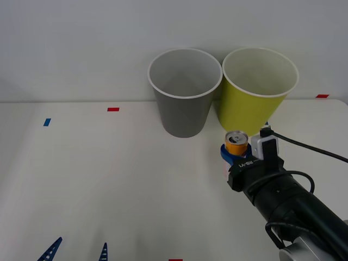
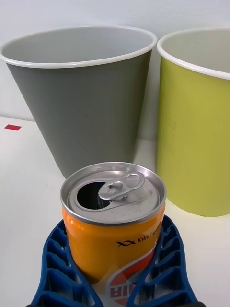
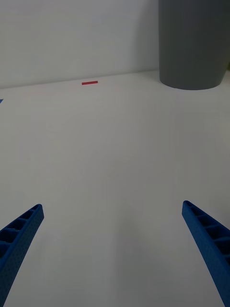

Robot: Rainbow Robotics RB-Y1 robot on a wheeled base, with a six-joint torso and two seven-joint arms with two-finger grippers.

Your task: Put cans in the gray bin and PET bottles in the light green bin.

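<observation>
Gripping the slim orange-and-white drink can around its body, the right pincer holds it upright at lower right of centre in the front view, near the yellow-green tapered bin. Recommended: lift above the white rim, carry left over the gray tapered bin, release centrally. Left pincer sits idle, spread wide and empty, over the white surface at lower left.
</observation>
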